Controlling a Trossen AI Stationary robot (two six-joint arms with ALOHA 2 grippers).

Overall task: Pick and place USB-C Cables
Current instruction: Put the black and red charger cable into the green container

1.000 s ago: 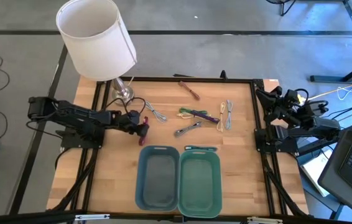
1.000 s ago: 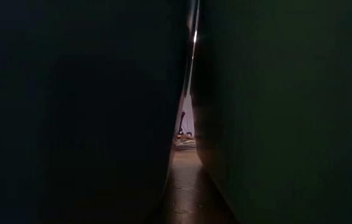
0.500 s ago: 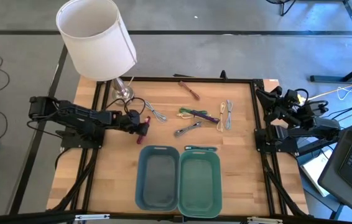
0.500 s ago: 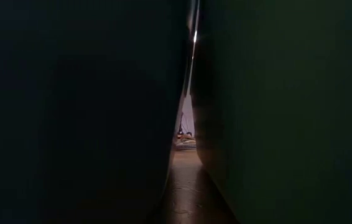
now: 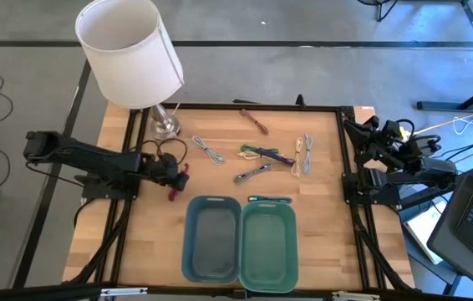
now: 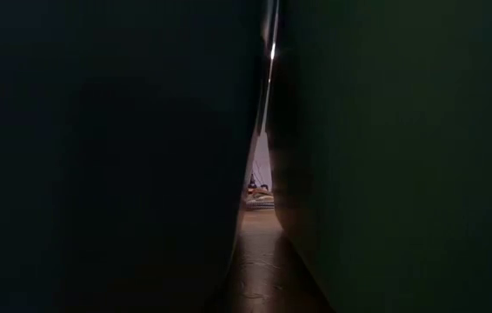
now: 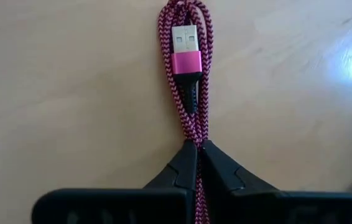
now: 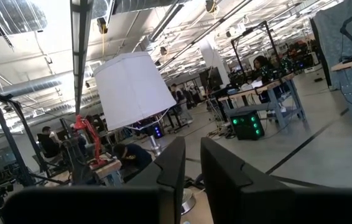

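Note:
My left gripper (image 5: 175, 174) is over the table's left part, shut on a red-pink braided USB cable bundle (image 7: 187, 74) whose metal plug (image 7: 185, 40) shows beyond the fingertips. Other cables lie loose on the wood: a grey one (image 5: 210, 152), a green and purple one (image 5: 261, 152), another grey one (image 5: 253, 173), a brown one (image 5: 255, 119), a beige one (image 5: 297, 155) and a pale one (image 5: 307, 154). A green cable (image 5: 268, 199) lies at the green tray's far rim. My right gripper (image 8: 192, 163) is parked at the table's right edge, pointing into the room, open by a narrow gap. My left gripper pinches the bundle's middle between its two fingertips (image 7: 179, 163). The fingers come slanting down from the table's left and stand across the bundle. The plug end reaches out past the fingertips over the wood; whether it touches the table, I cannot tell.
A blue tray (image 5: 193, 242) and a green tray (image 5: 290, 242) stand side by side at the near edge and block most of the low view. A lamp with a white shade (image 5: 129, 52) stands on its metal base (image 5: 164, 125) at the far left corner.
My left gripper has drawn back toward the table's left edge and a little toward the near edge, still shut on the red-pink cable, which has gone along with it.

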